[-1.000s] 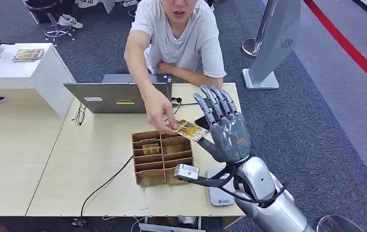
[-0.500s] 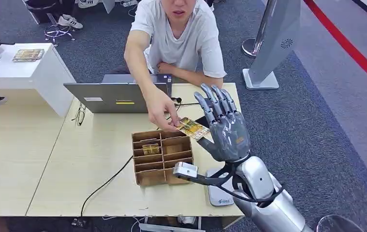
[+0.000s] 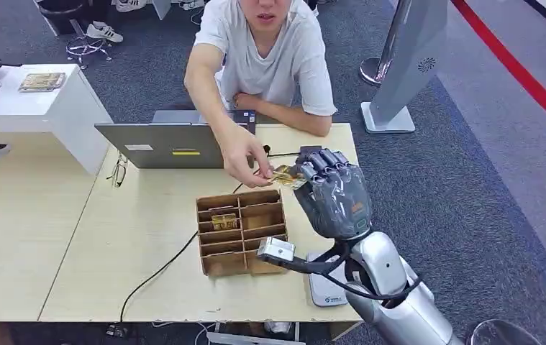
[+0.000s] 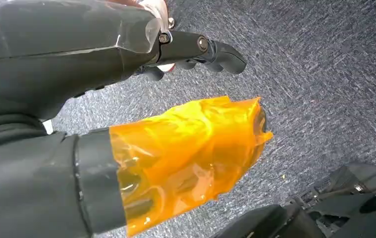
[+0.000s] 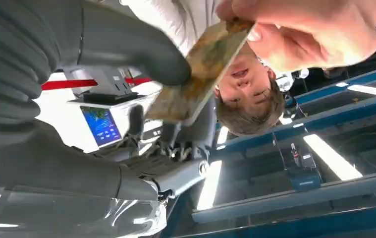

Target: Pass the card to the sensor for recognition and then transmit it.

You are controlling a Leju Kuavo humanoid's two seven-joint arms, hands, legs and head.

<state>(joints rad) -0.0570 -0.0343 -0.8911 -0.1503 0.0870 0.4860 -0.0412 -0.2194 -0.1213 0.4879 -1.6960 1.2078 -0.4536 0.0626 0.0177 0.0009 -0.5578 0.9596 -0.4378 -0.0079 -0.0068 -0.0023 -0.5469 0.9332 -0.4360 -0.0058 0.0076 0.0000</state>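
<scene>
Over the surface's far right part, the card (image 3: 285, 176) sits pinched between the right hand (image 3: 332, 192), fingers curled onto it, and the person's hand (image 3: 239, 162). Looks like a handover. The card's gold-brown, patterned, flat, a bit glossy. The left hand (image 4: 126, 94) hangs over carpet, can't tell its state.
</scene>
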